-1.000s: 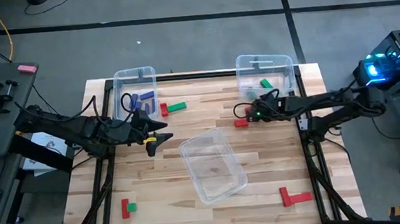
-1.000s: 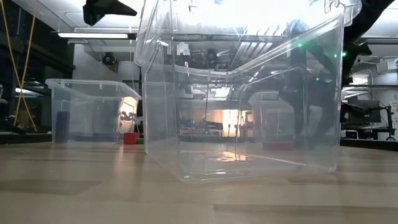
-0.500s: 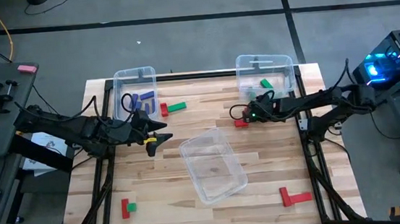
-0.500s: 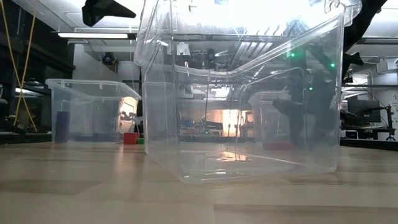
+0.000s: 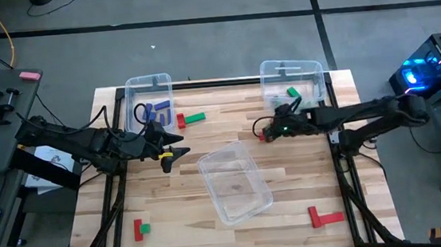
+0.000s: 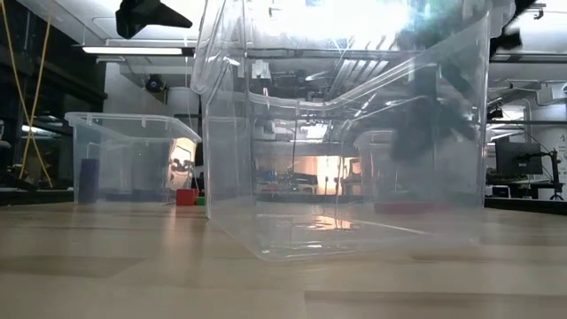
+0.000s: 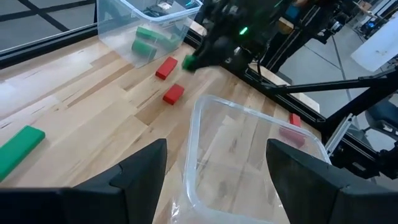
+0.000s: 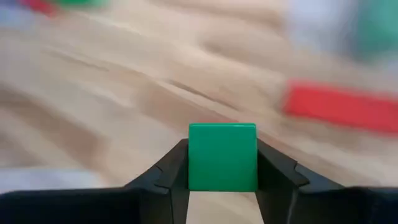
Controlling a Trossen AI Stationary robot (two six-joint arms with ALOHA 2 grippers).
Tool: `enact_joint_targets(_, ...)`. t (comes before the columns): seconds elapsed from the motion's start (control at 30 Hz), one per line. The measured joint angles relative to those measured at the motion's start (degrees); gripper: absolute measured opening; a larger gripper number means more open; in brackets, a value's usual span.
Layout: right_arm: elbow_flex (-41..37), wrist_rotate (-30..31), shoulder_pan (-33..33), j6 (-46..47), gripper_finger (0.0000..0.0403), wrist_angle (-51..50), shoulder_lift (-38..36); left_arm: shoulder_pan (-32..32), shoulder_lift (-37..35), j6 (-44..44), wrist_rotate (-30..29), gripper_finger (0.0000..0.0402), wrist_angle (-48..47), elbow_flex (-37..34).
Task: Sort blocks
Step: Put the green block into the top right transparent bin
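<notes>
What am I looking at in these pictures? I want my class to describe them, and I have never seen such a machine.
It is a robot with two dark jointed arms at a wooden table, sorting small coloured blocks into clear plastic bins. One picture looks straight down from above, one looks level across the tabletop through the large clear plastic bin, and one camera sits on each wrist. The right claw is pinching a small green cube, near two small red blocks on the wood. The left claw waits open beside the big bin. Two smaller clear bins at the far edge hold blue and green blocks. More red and green blocks lie about the table.
</notes>
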Motion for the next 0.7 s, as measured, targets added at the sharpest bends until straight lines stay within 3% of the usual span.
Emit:
enact_joint_targets(0.17,11.91,11.56,-0.62,-10.99,0.0129,-4.41,-4.24,0.0,-0.02,0.02,-1.5,0.0262,0.03,0.0)
enact_joint_targets(0.27,17.58,18.99,-5.02,-16.87,0.0129,-11.45,-3.83,0.0,-0.02,0.0,-2.16,0.0262,0.09,0.0)
enact_joint_targets(0.33,19.34,20.52,-10.03,-19.86,0.0129,-14.81,-3.31,0.0,0.03,0.02,-2.81,0.0262,0.4,0.0)
enact_joint_targets(0.47,18.55,17.75,-21.28,-19.8,0.0129,-18.1,-2.18,0.05,0.48,0.0,-3.39,0.0262,1.6,0.04)
enact_joint_targets(0.57,17.45,11.78,-28.03,-19.87,0.013,-17.78,-1.8,0.38,1.03,0.53,-2.73,0.0262,3.58,0.07)
enact_joint_targets(0.7,17.47,5.08,-32.47,-19.66,0.0208,-17.63,-1.97,2.22,1.91,3.22,-0.68,0.0262,6.67,0.07)
